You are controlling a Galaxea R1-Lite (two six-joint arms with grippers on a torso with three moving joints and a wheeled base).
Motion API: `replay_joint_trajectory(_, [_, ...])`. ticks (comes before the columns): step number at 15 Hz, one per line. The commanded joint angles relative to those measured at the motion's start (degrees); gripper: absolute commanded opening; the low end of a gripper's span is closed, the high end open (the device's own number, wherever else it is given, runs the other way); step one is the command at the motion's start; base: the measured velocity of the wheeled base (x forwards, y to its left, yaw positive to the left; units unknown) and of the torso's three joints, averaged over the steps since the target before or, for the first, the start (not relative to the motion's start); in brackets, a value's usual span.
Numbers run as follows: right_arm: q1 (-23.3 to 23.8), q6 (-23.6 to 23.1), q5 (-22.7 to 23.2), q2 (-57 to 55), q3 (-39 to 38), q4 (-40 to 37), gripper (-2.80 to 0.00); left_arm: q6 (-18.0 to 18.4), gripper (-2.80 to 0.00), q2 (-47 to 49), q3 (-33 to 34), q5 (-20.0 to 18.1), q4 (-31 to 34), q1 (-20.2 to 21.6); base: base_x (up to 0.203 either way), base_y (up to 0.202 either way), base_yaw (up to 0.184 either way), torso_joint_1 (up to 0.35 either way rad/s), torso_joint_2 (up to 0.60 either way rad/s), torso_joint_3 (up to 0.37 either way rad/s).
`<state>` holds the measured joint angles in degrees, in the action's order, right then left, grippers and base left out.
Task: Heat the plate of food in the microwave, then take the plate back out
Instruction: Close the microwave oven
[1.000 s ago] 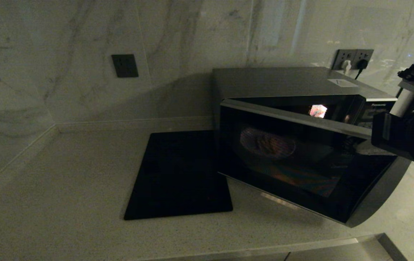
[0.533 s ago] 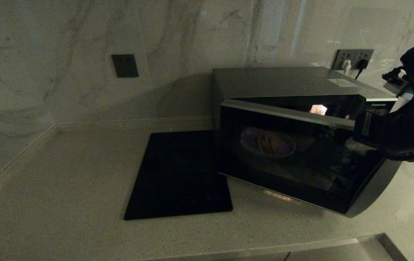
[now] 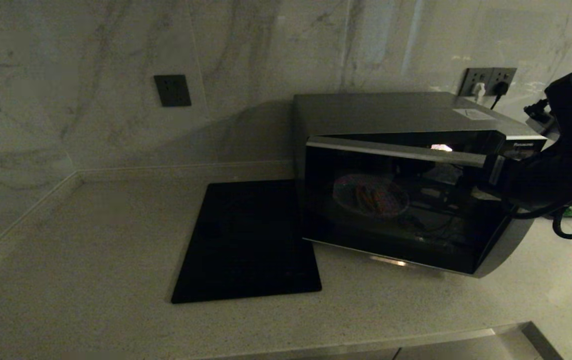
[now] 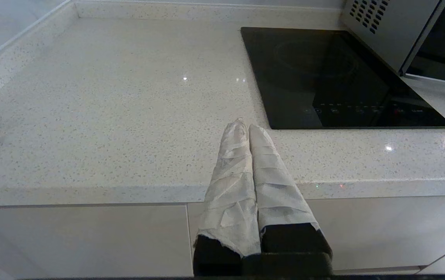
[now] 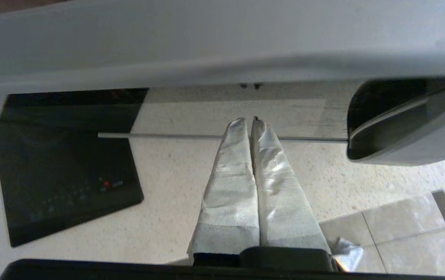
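Legible text, one item: brand name "Panasonic", small pale lettering on the microwave (image 3: 416, 150), at the top of its right-side control panel, seen from the head camera. White label on the microwave's top surface near the back right corner: print too small to read. Cooktop (image 4: 335, 77) control strip: faint marks and a red dot, none readable.

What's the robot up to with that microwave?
The right gripper, jaws shut, is at the free edge of the microwave door, which stands a little ajar. The plate of food sits inside, seen through the glass. The left gripper hangs idle over the counter's front edge, jaws shut.
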<state>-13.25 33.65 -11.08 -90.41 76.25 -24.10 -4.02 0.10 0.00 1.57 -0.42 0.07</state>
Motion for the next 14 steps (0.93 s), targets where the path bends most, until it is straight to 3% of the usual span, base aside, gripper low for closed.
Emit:
replay_joint_trajectory(1, [0.62, 0.19, -0.08, -0.2, -1.0, 2.57, -2.8, -0.02, -2.8, -0.01, 0.0, 0.01, -0.02, 0.01, 0.0, 0.0, 0.0, 0.0, 0.0, 0.0])
replay_joint_trajectory(14, [4.02, -2.07, -0.26, -6.36, -5.15, 21.36, -2.8, -0.02, -2.8, -0.01, 0.0, 0.01, -0.02, 0.01, 0.0, 0.0, 0.0, 0.0, 0.0, 0.0])
